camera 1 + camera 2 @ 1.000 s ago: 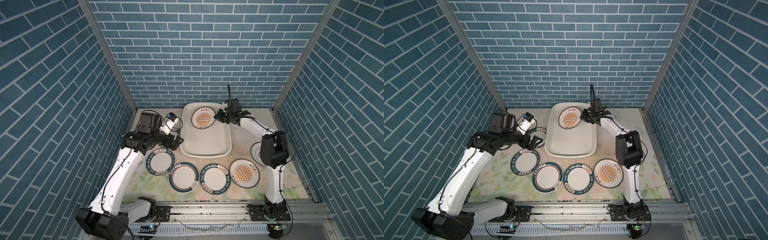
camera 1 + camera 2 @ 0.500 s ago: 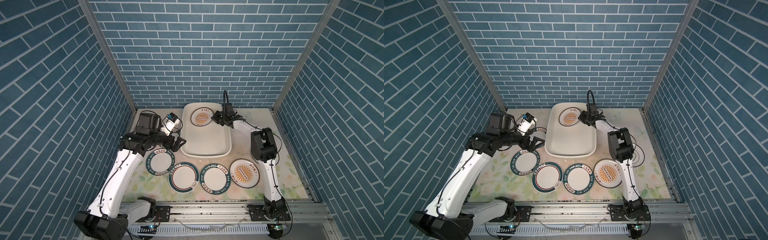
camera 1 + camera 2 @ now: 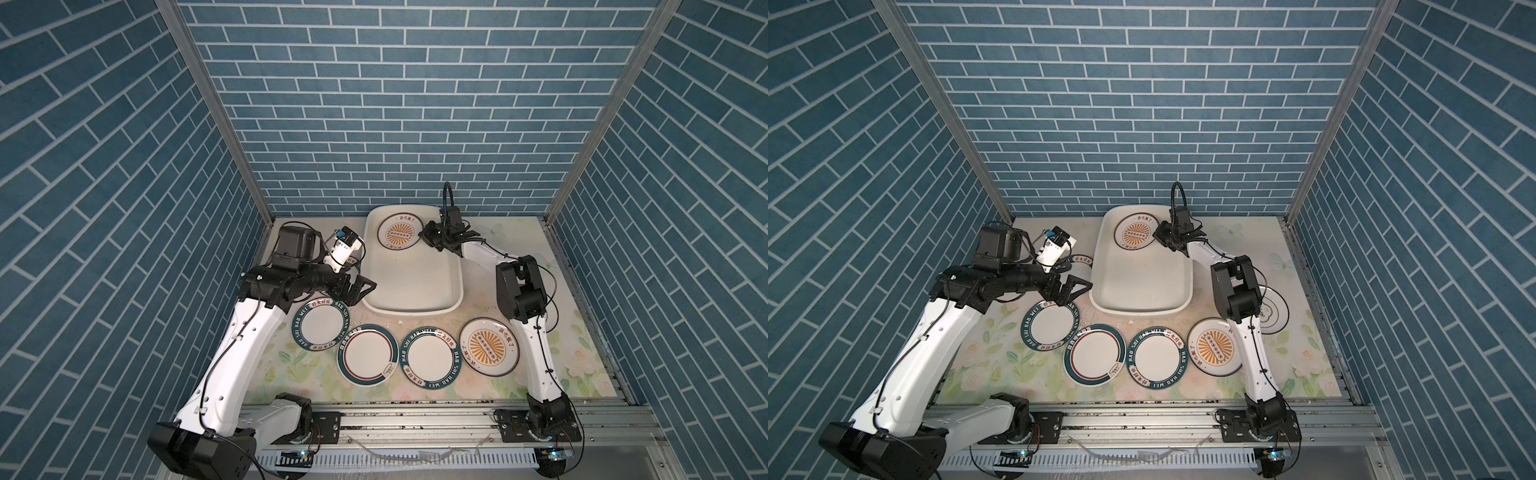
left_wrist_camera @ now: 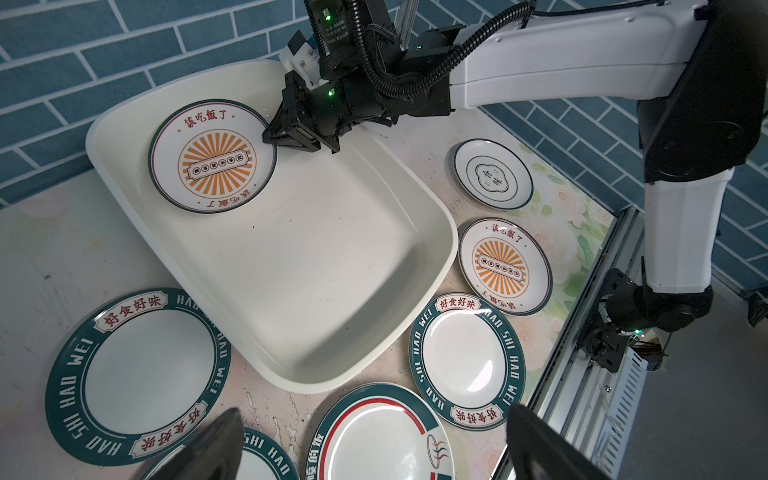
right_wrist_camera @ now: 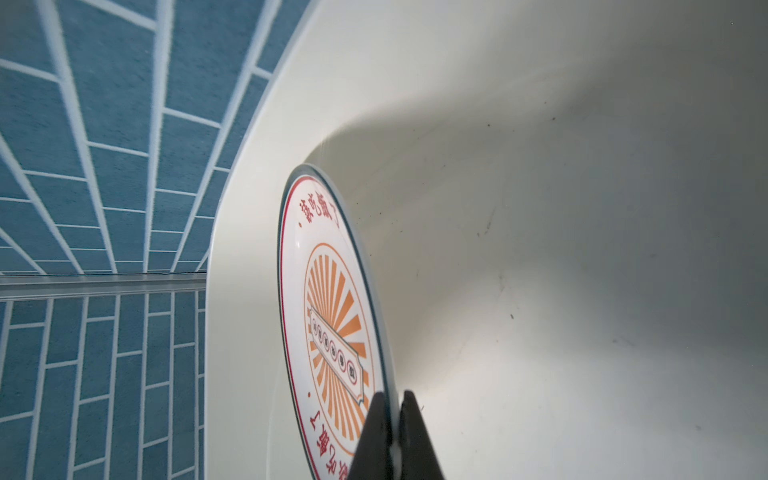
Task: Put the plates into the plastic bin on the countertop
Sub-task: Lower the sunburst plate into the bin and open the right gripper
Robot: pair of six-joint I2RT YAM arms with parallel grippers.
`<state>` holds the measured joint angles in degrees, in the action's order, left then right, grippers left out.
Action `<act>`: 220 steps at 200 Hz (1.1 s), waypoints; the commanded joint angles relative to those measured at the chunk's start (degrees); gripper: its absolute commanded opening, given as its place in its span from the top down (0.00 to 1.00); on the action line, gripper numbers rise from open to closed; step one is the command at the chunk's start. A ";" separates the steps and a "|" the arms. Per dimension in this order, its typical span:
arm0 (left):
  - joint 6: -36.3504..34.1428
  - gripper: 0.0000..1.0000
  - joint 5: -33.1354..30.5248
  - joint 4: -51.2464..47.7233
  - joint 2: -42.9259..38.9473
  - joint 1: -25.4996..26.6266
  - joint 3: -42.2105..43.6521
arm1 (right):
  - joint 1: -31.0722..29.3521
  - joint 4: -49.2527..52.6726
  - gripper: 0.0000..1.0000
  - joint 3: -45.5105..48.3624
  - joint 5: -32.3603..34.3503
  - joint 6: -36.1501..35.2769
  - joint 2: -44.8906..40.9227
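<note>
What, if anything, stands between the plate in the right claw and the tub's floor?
Nothing visible. The right gripper pinches the sunburst plate by its rim, already inside the tub, whose floor shows bare.

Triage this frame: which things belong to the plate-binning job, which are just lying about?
Job: plastic bin; sunburst plate inside it, pinched by the shut right gripper; open left gripper; on the countertop, second sunburst plate, three teal-lettered plates, teal-and-red ringed plate, black-ringed plate.
Not in play: blue brick walls; front rail.
</note>
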<state>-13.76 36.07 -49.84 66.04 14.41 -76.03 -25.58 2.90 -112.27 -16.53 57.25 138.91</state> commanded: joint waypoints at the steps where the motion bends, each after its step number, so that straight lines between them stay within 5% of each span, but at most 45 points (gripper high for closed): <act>1: -0.61 0.00 1.66 -1.57 -0.22 0.26 -0.19 | -0.36 -3.36 1.00 0.34 -1.39 3.04 0.57; 168: -0.83 0.00 2.42 -1.88 -0.25 0.26 -0.37 | -0.57 -3.87 1.00 1.17 -2.54 5.81 3.18; 220: -0.84 0.00 2.59 -1.84 -0.19 0.26 -0.31 | -0.56 -3.86 0.93 1.61 -2.49 6.28 3.56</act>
<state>-13.98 37.63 -50.33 66.04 14.41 -76.03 -25.82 0.95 -111.46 -18.24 61.34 142.12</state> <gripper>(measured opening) 0.995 0.073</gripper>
